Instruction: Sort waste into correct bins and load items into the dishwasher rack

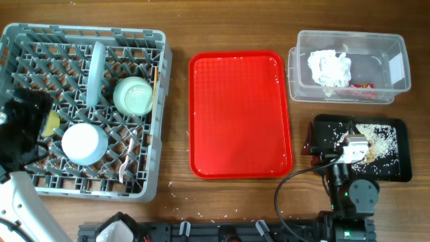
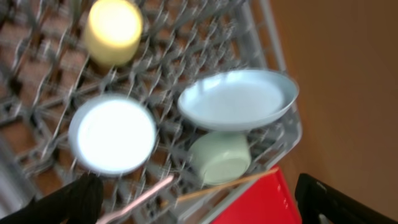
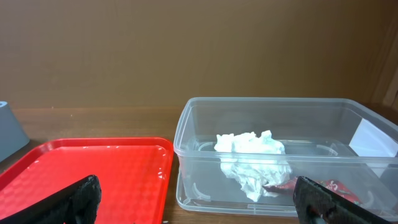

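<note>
We see the grey rack point(image 1: 80, 32) on the left of the worktop point(image 1: 235, 27). In it are the white plate point(image 1: 96, 70) up on its edge, two teal bowls point(image 1: 133, 95), the yellow cup point(image 2: 112, 31) and the wooden stick point(image 1: 156, 81). The napkin point(image 1: 329, 66) and red wrapper point(image 1: 363, 86) lie in the clear tub point(image 1: 403, 42). Rice bits point(image 1: 383, 140) lie on the black tray point(image 1: 398, 172). The left jaws hang over the rack, wide apart, holding nothing. The right jaws face the tub, apart too, holding nothing.

Top-down overhead, wrists close on rack point(image 2: 205, 43), tub point(image 3: 267, 101)
</note>
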You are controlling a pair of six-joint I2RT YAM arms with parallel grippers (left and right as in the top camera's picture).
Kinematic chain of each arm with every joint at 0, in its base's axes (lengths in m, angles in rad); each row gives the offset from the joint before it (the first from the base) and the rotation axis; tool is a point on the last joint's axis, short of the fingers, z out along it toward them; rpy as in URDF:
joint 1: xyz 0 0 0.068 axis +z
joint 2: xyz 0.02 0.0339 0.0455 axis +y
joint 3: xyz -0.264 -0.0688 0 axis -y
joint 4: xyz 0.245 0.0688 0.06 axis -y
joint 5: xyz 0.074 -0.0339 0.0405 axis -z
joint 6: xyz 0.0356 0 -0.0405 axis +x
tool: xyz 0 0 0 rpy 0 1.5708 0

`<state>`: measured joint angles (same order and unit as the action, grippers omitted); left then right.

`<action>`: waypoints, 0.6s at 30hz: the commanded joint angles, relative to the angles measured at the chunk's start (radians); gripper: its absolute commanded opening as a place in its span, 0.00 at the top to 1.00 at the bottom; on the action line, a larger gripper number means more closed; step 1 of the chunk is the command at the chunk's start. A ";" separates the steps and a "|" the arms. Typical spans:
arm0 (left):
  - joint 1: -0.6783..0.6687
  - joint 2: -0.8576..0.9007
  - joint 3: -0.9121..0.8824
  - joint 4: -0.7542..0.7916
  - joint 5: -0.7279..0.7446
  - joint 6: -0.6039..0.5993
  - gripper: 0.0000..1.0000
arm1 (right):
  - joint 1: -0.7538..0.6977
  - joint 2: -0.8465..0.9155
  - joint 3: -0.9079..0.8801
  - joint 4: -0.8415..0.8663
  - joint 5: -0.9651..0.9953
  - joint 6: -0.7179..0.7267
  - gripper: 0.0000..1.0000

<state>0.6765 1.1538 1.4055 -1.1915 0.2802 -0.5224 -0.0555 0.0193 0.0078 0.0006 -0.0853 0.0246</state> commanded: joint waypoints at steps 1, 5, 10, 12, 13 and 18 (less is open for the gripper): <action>-0.057 -0.010 -0.043 -0.093 -0.077 0.017 0.00 | 0.004 -0.016 -0.003 0.002 0.010 0.008 0.00; -0.344 -0.172 -0.389 0.229 -0.140 0.238 0.00 | 0.004 -0.016 -0.003 0.002 0.010 0.008 0.00; -0.566 -0.430 -0.898 0.829 -0.139 0.257 0.00 | 0.004 -0.016 -0.003 0.002 0.010 0.008 0.00; -0.619 -0.489 -1.038 0.962 -0.136 0.257 0.00 | 0.004 -0.016 -0.003 0.002 0.010 0.008 0.00; -0.639 -0.518 -1.088 1.005 -0.136 0.257 0.00 | 0.004 -0.016 -0.003 0.002 0.010 0.008 0.00; -0.673 -0.742 -1.274 1.099 -0.136 0.257 0.00 | 0.004 -0.016 -0.003 0.002 0.010 0.008 0.00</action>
<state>0.0143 0.5255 0.2047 -0.1085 0.1497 -0.2882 -0.0547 0.0124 0.0067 0.0006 -0.0818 0.0246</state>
